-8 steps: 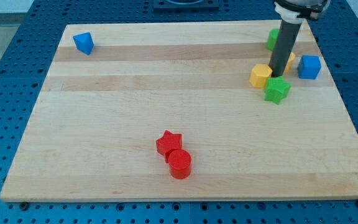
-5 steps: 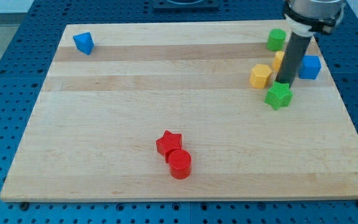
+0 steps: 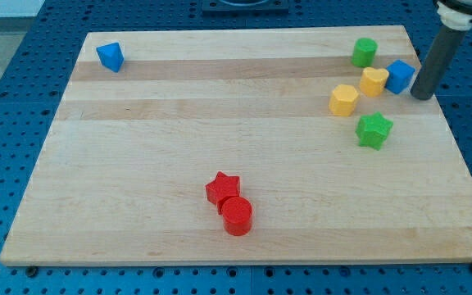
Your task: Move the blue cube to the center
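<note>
The blue cube (image 3: pixel 399 76) sits near the board's right edge at the view's upper right, touching a yellow heart-shaped block (image 3: pixel 374 81) on its left. My tip (image 3: pixel 421 97) is just right of the blue cube and slightly below it, close to it. Whether they touch I cannot tell. The rod rises to the view's top right corner.
A yellow hexagonal block (image 3: pixel 343 100) and a green star (image 3: pixel 374 129) lie left and below the cube; a green cylinder (image 3: pixel 365 52) above. A blue triangular block (image 3: pixel 111 56) is at the upper left. A red star (image 3: pixel 223 188) and red cylinder (image 3: pixel 237 216) sit at the lower middle.
My tip has moved from between the yellow blocks and the green star, around to the right side of the blue cube. The blue cube has shifted slightly left and up against the yellow heart.
</note>
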Available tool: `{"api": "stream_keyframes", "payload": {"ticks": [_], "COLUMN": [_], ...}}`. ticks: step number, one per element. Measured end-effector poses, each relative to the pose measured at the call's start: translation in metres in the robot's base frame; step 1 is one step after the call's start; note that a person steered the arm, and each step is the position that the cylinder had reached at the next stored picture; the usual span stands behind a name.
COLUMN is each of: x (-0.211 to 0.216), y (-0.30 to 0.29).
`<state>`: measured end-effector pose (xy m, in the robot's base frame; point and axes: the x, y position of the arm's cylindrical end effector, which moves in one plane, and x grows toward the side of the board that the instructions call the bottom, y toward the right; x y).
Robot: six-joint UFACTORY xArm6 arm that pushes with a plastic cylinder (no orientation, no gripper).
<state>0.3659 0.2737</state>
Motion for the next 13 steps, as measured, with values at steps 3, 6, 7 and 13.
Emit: {"api": "stream_keyframes", "payload": {"ticks": [3,6,7,13], "x": [-0.059,-0.07,-0.069,0.025], "y": [0.001,-0.041,-0.059,-0.257]}}
